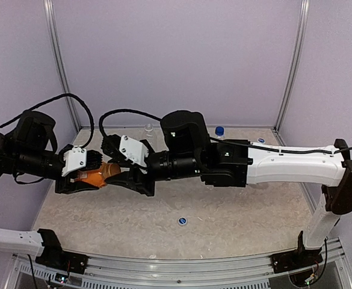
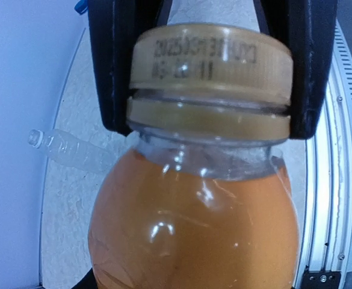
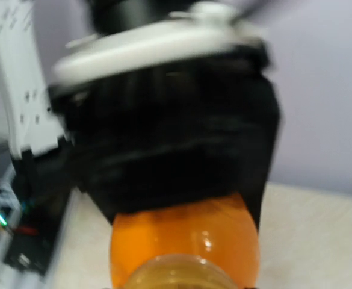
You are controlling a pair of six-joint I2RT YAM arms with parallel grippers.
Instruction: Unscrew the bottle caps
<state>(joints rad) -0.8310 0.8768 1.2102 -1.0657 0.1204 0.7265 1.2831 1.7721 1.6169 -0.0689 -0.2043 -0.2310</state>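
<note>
**Above the surface, an orange bottle pinched at both ends**

Over the pale mottled surface (image 1: 236,211), the two arms meet left of centre, the white right arm reaching far across from its side. Between them, lifted off the surface and lying roughly level, is the short orange bottle (image 1: 98,176).

The left claw (image 1: 82,174) is clamped round its rounded body. The right claw (image 1: 129,176) is pressed onto its cap, one black finger (image 2: 112,72) flat against each side.

Close up, the bottle is clear plastic, bulbous, and full of cloudy orange liquid almost to the shoulder, with bright glints on the curve. Its wide tan cap (image 2: 209,63) carries a dark printed code, and a matching tan ring (image 2: 209,117) sits just below it on the neck. The right wrist view is blurred.

Near the back wall are a clear unlabelled bottle (image 1: 148,131) and a blue-capped bottle (image 1: 219,131).

One loose blue cap (image 1: 182,221) lies on the near surface, another (image 1: 261,140) at the back right.
</note>
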